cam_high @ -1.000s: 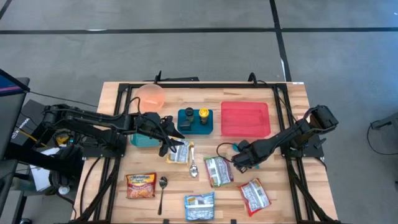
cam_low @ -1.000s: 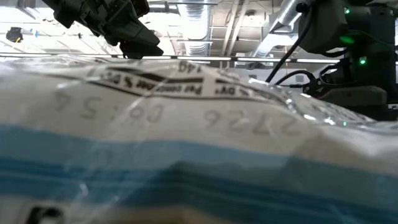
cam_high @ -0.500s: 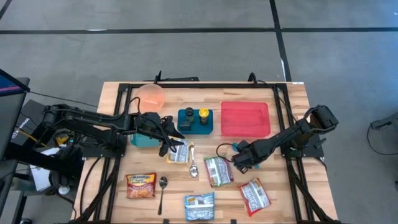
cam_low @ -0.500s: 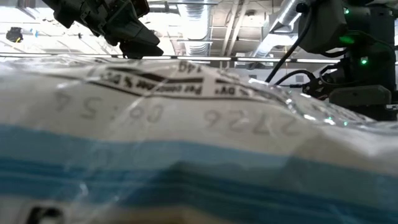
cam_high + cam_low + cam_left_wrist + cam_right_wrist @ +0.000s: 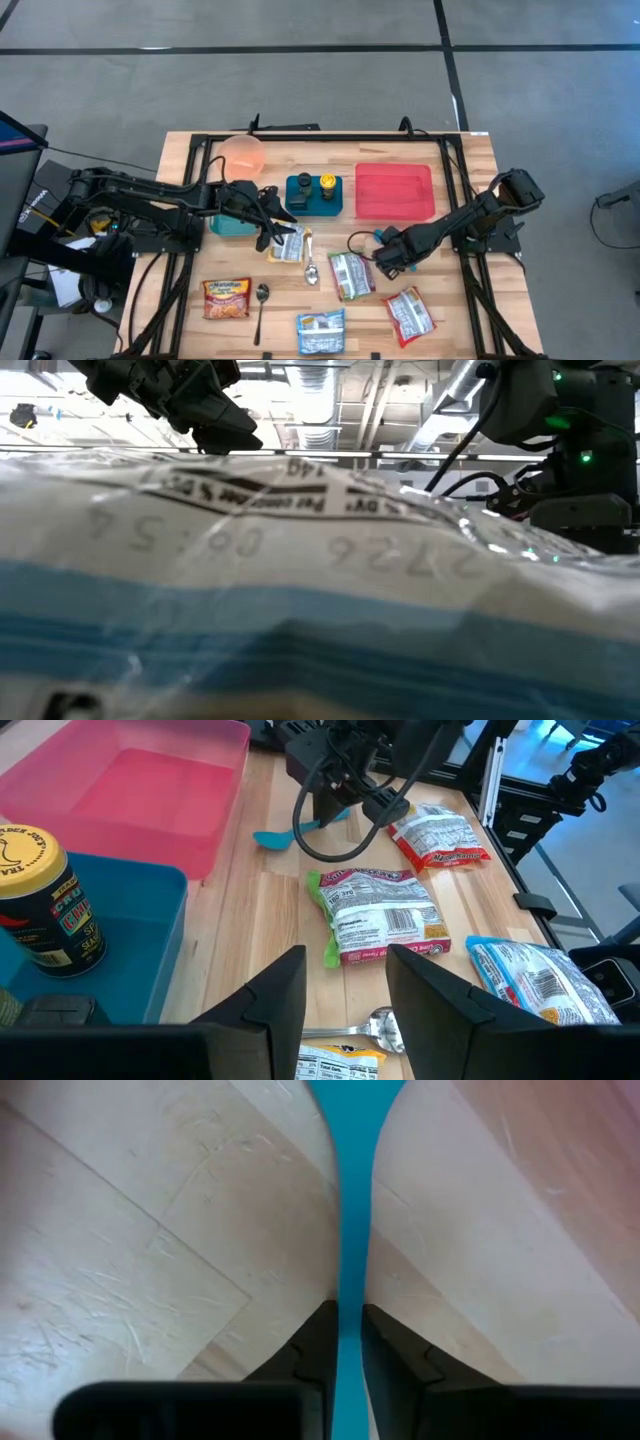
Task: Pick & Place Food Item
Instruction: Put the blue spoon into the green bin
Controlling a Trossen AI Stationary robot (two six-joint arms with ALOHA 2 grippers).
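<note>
Several food packets lie flat on the wooden table: a green-edged one (image 5: 350,275), a red one (image 5: 410,315), a blue one (image 5: 320,332), an orange one (image 5: 227,298) and a yellow-white one (image 5: 291,246). My left gripper (image 5: 278,235) hovers open just over the yellow-white packet's left end, which shows under the fingers (image 5: 340,1060). My right gripper (image 5: 383,258) is low between the pink tray and the green-edged packet, shut on a teal spoon (image 5: 383,237). The blue packet (image 5: 320,610) fills the low view. My right gripper pinches the teal spoon's handle (image 5: 350,1275) between its two fingers, and the handle runs on ahead along them. The fingers point almost straight down. The spoon's bowl (image 5: 268,840) is down at the table top; whether it rests there I cannot tell.
A pink tray (image 5: 395,190) sits at the back right, a pink bowl (image 5: 243,152) at the back left, a blue holder with cans (image 5: 314,193) between them, a teal box (image 5: 232,225) by my left arm. Two metal spoons (image 5: 311,268) (image 5: 262,300) lie among the packets.
</note>
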